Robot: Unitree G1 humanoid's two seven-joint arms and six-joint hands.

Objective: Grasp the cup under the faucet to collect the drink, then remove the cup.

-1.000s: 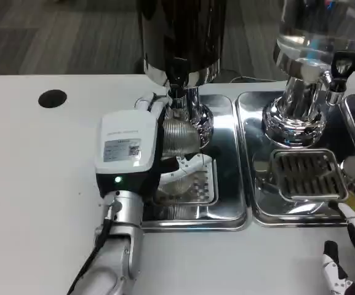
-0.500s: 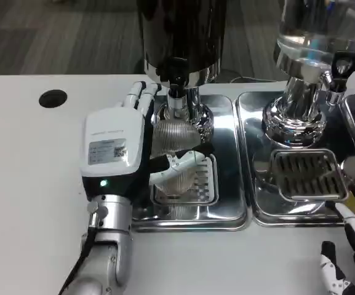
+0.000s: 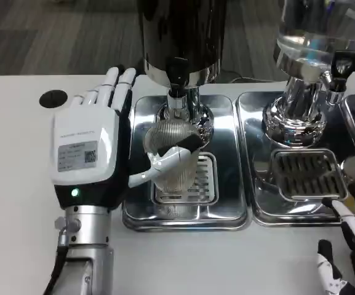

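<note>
While the white surface [image 3: 17, 184] carries the steel tray [image 3: 226, 209] and dark dispenser [image 3: 183, 37], the ribbed cup [image 3: 174, 150] stands under its faucet [image 3: 177, 86]. Left robot hand [image 3: 88, 153] is open, only its thumb touching the cup; right robot hand [image 3: 349, 258] waits near, open. The cup is already placed and let go: the hand is moving up.

head camera, looking down, close tabletop [image 3: 17, 184]
</note>
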